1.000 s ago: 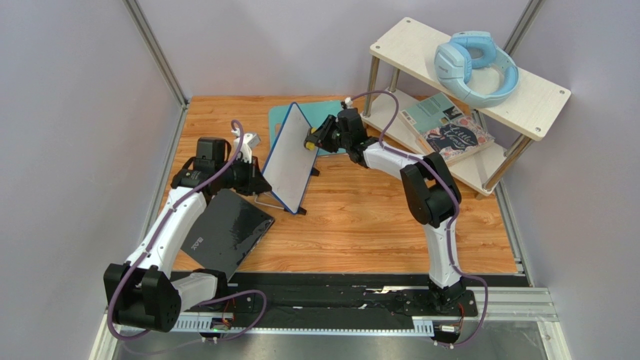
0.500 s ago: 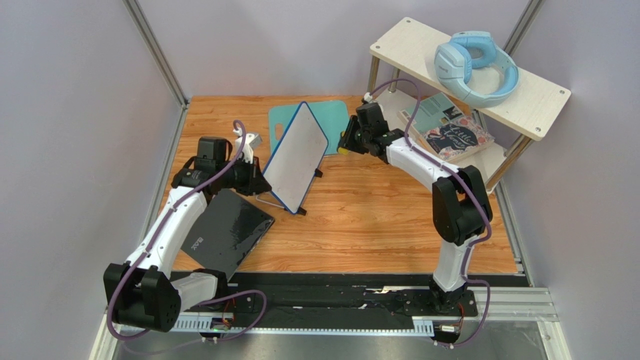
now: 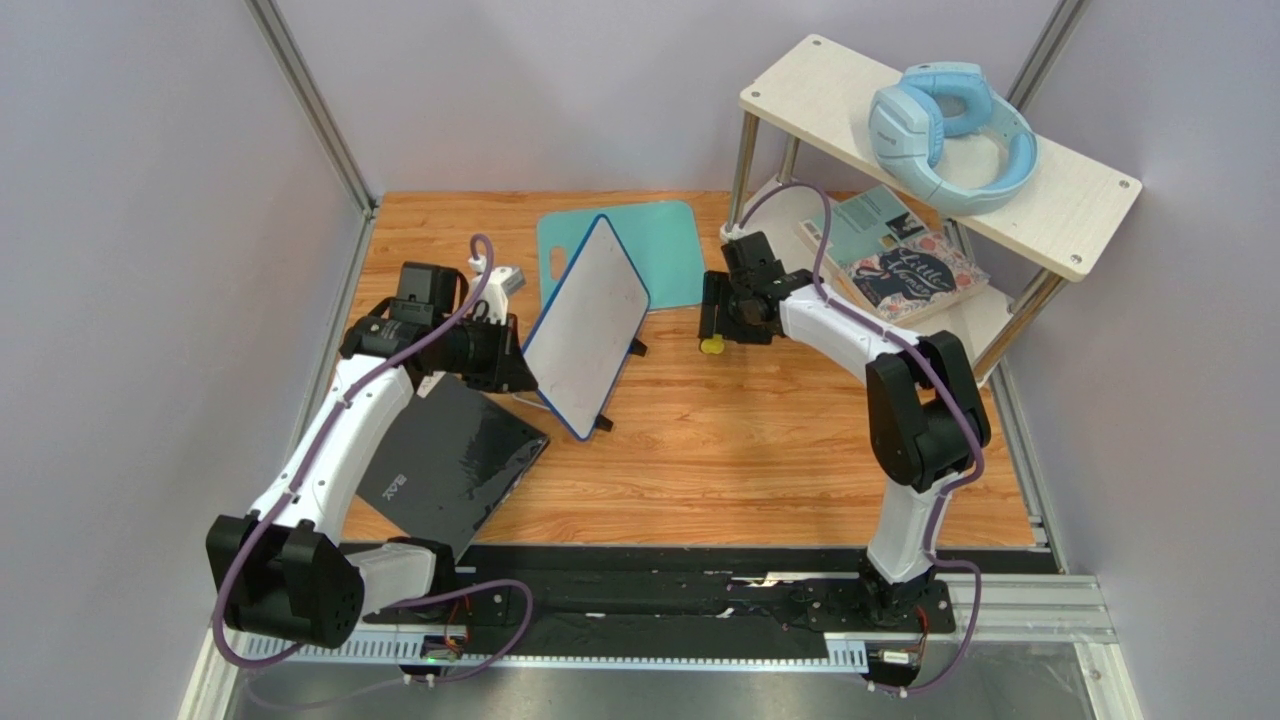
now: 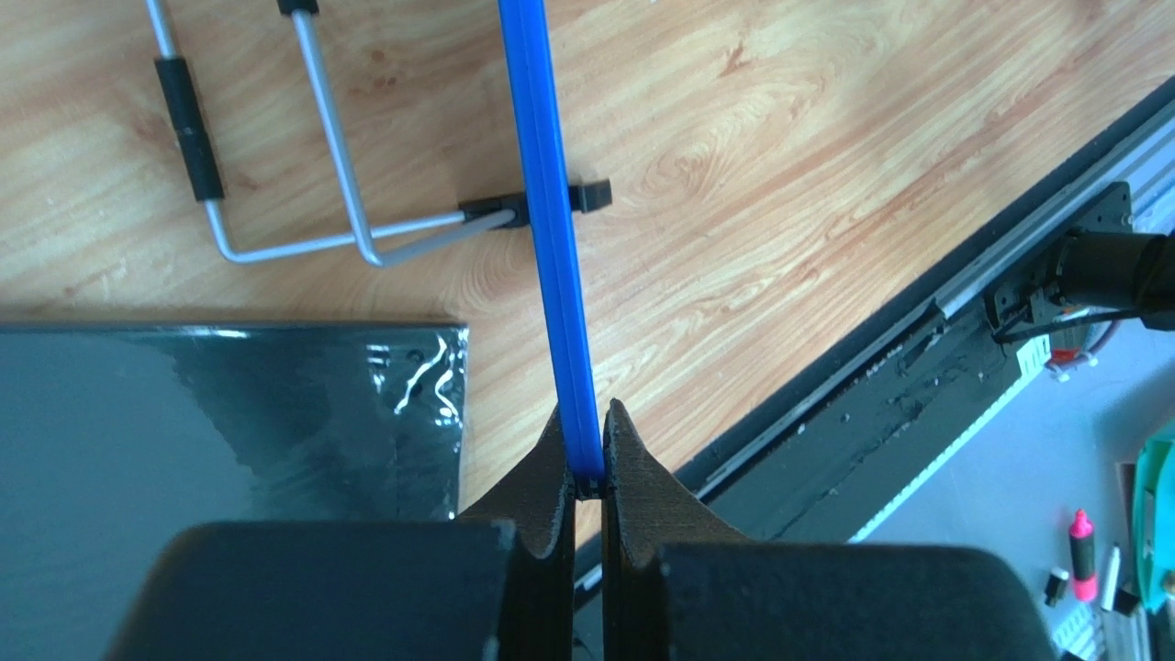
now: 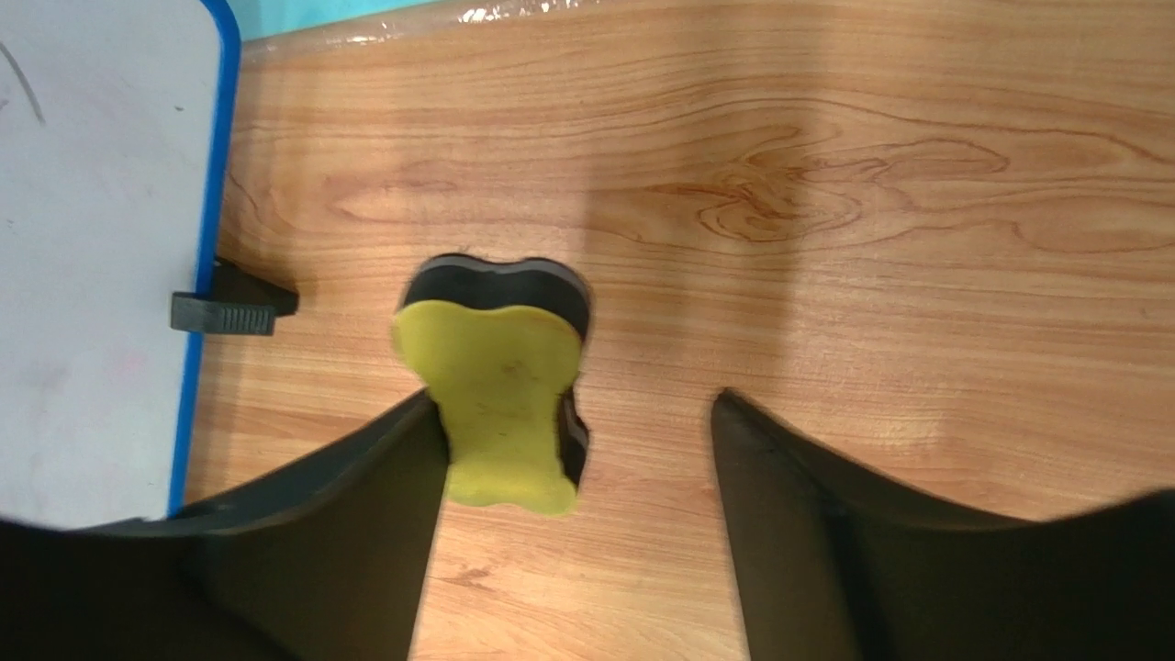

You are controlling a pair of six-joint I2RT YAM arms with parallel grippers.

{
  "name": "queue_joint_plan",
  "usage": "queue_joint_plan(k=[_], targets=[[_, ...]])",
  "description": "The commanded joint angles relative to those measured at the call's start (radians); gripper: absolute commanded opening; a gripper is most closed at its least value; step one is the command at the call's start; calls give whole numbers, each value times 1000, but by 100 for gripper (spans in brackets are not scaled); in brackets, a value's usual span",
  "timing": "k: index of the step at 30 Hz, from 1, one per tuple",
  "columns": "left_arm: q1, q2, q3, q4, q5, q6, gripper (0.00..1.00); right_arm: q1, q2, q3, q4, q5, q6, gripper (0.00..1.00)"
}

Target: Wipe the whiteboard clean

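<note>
The whiteboard [image 3: 589,323], white with a thin blue frame, stands tilted on the wooden table left of centre. My left gripper [image 3: 508,365] is shut on its blue edge [image 4: 545,207], the frame pinched between the fingertips [image 4: 588,413]. The board face [image 5: 97,276] looks nearly blank, with a faint mark at its top. A yellow eraser with a dark underside [image 5: 494,400] lies on the wood just right of the board. My right gripper [image 5: 579,402] is open over it; the eraser rests against the left finger, with a wide gap to the right finger. From above, the eraser [image 3: 711,345] shows below the right gripper [image 3: 724,318].
A teal mat [image 3: 669,248] lies behind the board. A glossy black slab [image 3: 451,458] sits at the front left. A two-level shelf [image 3: 1052,188] at the back right carries blue headphones [image 3: 950,135] and books [image 3: 902,263]. A wire stand [image 4: 276,248] lies beside the board's foot.
My right gripper has pulled away from the board face, come down to the table on its right and opened, letting go of the eraser. The left gripper keeps its grip on the board.
</note>
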Motion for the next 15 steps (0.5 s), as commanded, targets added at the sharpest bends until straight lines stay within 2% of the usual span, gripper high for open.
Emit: queue_joint_plan(k=[1, 2, 6, 9, 15], targets=[[-14, -18, 7, -93, 33, -24, 0, 1, -17, -13, -17, 4, -32, 78], [-14, -26, 10, -96, 39, -21, 0, 0, -23, -16, -17, 1, -35, 79], [-14, -26, 11, -108, 54, -24, 0, 3, -69, -44, 11, -24, -45, 97], [-14, -11, 19, -133, 56, -23, 0, 3, -68, -34, 9, -16, -61, 99], [-14, 6, 25, -159, 42, -20, 0, 4, 10, 50, -103, -2, -107, 99]])
